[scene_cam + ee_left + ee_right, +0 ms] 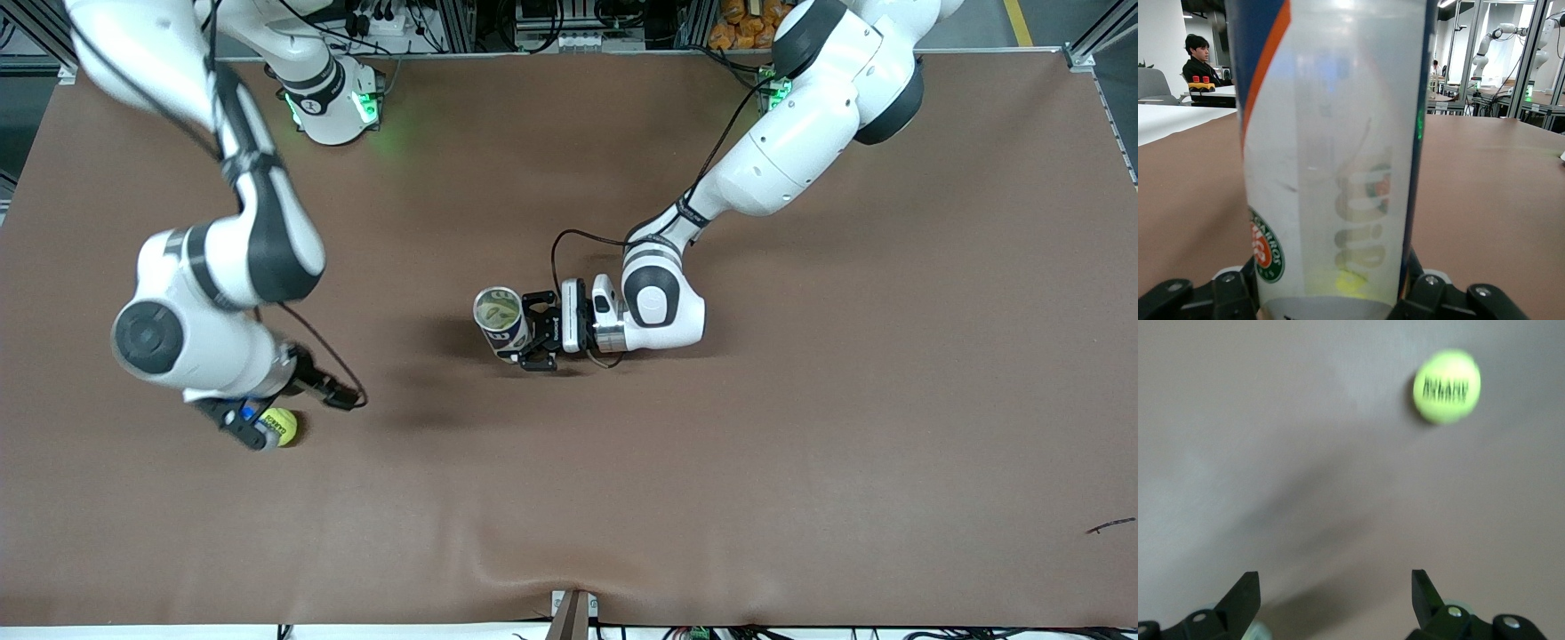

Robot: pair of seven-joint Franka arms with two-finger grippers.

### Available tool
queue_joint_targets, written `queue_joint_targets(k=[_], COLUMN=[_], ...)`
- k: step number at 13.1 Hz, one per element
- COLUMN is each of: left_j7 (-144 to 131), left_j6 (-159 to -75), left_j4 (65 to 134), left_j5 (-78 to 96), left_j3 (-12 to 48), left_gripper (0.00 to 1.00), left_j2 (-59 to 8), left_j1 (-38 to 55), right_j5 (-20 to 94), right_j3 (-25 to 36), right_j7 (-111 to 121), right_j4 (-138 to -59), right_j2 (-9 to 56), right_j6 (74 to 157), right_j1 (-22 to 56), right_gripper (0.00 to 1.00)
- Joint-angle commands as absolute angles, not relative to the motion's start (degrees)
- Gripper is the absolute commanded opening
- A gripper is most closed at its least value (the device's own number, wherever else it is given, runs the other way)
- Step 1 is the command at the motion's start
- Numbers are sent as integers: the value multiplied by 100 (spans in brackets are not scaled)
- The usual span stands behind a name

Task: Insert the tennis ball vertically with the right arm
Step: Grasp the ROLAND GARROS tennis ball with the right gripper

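Standing upright mid-table, clear ball tube [500,323] has its mouth open upward, something yellow-green low inside, left gripper [539,331] clenched around its base. Tennis ball [283,426] lies on brown table [800,462] toward right arm's end; right gripper [253,428] above it, fingers spread, holding nothing.

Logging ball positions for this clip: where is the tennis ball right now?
The ball lies on the table toward the right arm's end, nearer the front camera than the can, just beside the open right gripper, not held.
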State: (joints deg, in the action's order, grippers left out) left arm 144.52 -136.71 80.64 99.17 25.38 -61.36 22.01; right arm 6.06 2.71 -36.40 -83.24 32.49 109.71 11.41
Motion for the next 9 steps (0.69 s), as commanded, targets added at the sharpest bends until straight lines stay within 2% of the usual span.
queue_joint_targets(k=[1, 6, 9], left_j7=[14660, 14660, 14660], left_j6=[-13676, -13676, -13676], left_j4=[8016, 8016, 8016], left_j5=[10002, 9993, 9984], left_j3=[2566, 2566, 2566], left_gripper=[77, 77, 77], left_j2=[-6196, -6179, -6179], left_j1=[2171, 2180, 2171], right_j5=[283, -176, -167], right_j3=[158, 158, 158], right_j7=[-2570, -435, -299], right_j4=[-7648, -7603, -7629], right_j2=[3866, 4323, 4535], right_j6=[10977, 11687, 12111], right_j1=[731, 212, 158], right_gripper=[100, 100, 100])
